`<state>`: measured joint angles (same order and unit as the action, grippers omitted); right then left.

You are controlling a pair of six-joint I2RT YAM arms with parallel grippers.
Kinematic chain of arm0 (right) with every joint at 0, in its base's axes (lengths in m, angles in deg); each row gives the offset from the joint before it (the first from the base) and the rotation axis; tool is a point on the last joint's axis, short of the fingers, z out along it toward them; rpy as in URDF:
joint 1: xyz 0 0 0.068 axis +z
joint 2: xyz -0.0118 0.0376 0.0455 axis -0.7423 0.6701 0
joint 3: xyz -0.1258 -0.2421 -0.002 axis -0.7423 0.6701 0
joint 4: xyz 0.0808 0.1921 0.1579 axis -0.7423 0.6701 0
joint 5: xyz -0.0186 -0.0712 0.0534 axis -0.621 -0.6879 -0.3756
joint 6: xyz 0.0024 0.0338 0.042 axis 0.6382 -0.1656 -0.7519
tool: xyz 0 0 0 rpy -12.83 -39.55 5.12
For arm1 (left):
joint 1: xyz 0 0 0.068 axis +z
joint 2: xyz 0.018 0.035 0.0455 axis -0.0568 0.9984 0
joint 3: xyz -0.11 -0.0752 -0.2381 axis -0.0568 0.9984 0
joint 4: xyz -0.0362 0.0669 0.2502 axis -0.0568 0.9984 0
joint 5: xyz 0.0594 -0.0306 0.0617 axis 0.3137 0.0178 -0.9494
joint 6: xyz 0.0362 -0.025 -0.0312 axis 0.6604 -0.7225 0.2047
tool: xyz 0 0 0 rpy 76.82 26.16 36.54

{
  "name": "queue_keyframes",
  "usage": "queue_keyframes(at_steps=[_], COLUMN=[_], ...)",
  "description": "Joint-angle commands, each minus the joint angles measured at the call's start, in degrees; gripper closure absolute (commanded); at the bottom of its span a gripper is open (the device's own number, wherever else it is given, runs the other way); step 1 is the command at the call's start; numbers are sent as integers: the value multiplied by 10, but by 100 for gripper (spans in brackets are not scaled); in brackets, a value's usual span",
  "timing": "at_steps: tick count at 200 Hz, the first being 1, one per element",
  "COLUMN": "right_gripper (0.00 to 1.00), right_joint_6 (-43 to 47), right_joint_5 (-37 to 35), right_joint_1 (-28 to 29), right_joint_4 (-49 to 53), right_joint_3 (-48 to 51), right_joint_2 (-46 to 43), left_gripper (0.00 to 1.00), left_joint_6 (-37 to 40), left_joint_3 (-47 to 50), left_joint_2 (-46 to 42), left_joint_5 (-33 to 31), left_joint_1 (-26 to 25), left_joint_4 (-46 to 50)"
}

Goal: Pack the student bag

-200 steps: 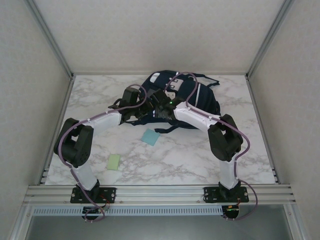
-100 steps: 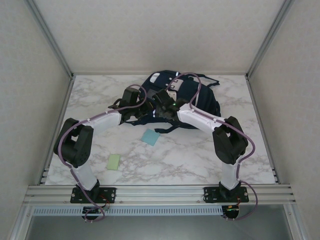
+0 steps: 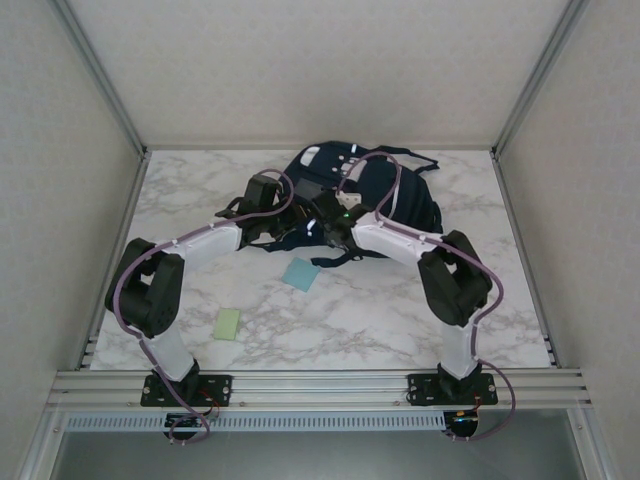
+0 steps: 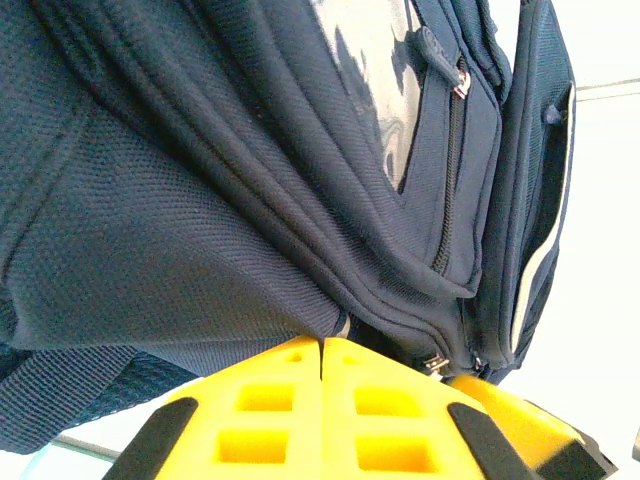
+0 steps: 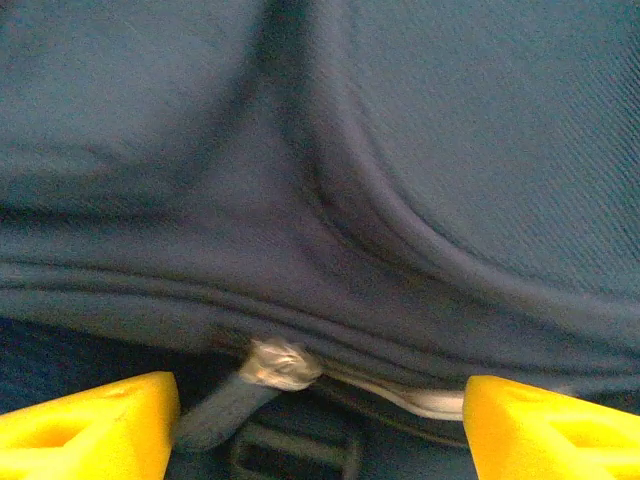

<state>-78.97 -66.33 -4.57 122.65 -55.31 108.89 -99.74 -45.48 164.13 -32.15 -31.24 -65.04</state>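
- Student bag (image 3: 385,190) lies at the far middle of the marble desk (image 3: 420,310), with both arms reaching in to its near edge.
- Left end effector (image 4: 322,345): fingers pressed together, tips hard against the bag's lower seam. I cannot tell whether a fold of fabric is nipped between them.
- Right end effector (image 5: 320,400): fingers apart, close over the navy fabric. A silver zipper pull (image 5: 280,362) with a dark cord tab sits between them, nearer the left finger than the right.
- A light blue square (image 3: 300,274) and a pale green piece (image 3: 228,323) lie on the desk nearer the arm bases, the blue one just in front of the bag. Judged stage: opening the bag, nothing packed yet.
- Risk: the pull is off-centre in the gap, so closing could catch only the cord or bunch the fabric and miss the metal.
- Risk: the cloth is soft and slack. If the left hold is only a press and not a pinch, a tug on the zip would likely drag the whole bag across the desk and leave the zip shut.
- Risk: a fold lies close above the zipper line. Hauling at an angle could jam the slider in it.
- Risk: loose straps lie at the near edge, where a finger could snag one.
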Motion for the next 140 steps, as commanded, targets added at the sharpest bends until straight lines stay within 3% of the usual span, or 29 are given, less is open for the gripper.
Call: queue_keyframes(at_steps=[1,32,74,140], right_gripper=[25,26,30,59], right_joint_6=[17,68,108,165], right_joint_5=[-6,113,155,199], right_joint_1=[-25,-36,-44,-76], right_joint_4=[24,-53,-90,-129], right_joint_3=[47,75,55,61], right_joint_2=[-75,-113,-76,-28], left_gripper=[100,100,100,100], left_joint_6=[17,25,29,33], left_joint_3=[-18,-25,-23,-21], left_joint_2=[-25,-24,-31,-35], left_joint_5=[0,-4,-5,-4], left_joint_1=[4,7,9,12], left_joint_4=[-16,-6,0,6])
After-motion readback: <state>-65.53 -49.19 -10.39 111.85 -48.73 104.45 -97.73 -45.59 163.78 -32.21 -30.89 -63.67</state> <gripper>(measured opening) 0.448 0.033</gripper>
